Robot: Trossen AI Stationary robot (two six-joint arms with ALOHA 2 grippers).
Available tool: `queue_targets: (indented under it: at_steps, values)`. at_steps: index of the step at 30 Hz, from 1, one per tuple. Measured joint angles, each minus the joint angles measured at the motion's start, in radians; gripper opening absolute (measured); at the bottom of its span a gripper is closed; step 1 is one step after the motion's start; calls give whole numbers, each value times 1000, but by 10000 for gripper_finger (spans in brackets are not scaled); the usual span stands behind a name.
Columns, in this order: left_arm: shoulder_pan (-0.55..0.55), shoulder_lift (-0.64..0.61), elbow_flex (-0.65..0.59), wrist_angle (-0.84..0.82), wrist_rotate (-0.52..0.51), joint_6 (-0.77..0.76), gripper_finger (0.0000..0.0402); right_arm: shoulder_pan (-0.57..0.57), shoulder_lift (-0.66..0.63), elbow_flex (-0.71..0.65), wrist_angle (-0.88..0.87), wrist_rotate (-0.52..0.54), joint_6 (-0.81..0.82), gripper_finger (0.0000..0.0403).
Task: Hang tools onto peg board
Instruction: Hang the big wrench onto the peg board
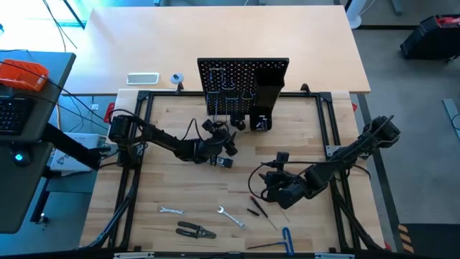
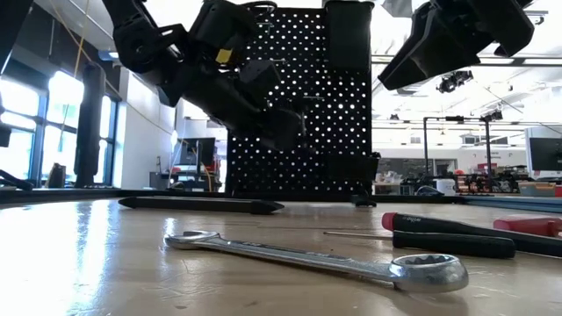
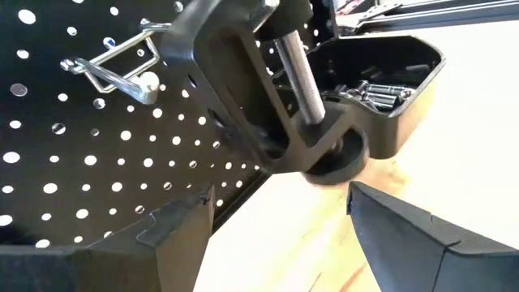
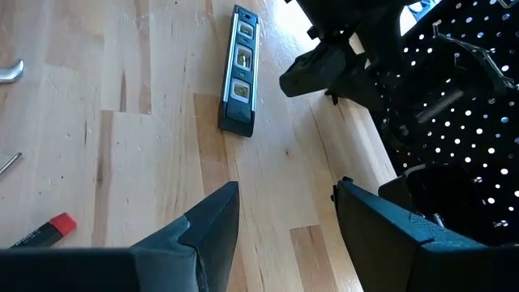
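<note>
The black peg board [image 1: 243, 79] stands upright at the table's far side. A black C-clamp [image 3: 243, 89] hangs against it beside a thin metal hook [image 3: 113, 69]; where it catches is hidden. My left gripper [image 3: 280, 235] stands open just in front of the clamp, a finger on either side and below, touching nothing. My right gripper [image 4: 284, 227] is open above the table's right middle. The dark level [image 4: 239, 69] lies flat on the table between them. Wrenches [image 1: 231, 216], pliers [image 1: 195, 230], a red-handled screwdriver [image 1: 257, 208] and a blue-handled hex key [image 1: 286, 241] lie near the front edge.
A black box holder [image 3: 381, 89] on the peg board's right side holds small metal bits. More hooks [image 1: 230, 90] stick out of the board. A black frame [image 1: 144, 144] runs round the table. Bare wood lies between the level and the front tools.
</note>
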Motion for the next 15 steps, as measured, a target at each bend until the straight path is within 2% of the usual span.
queue_targets:
  at_steps: [7, 15]
  values:
    - [-23, 0, 0, -48, -50, -19, 275, 12, 0, 0, -2, 1, -1, 199]
    - [-44, 0, 0, -134, -61, -97, 275, 14, 0, 0, -2, 1, 0, 199]
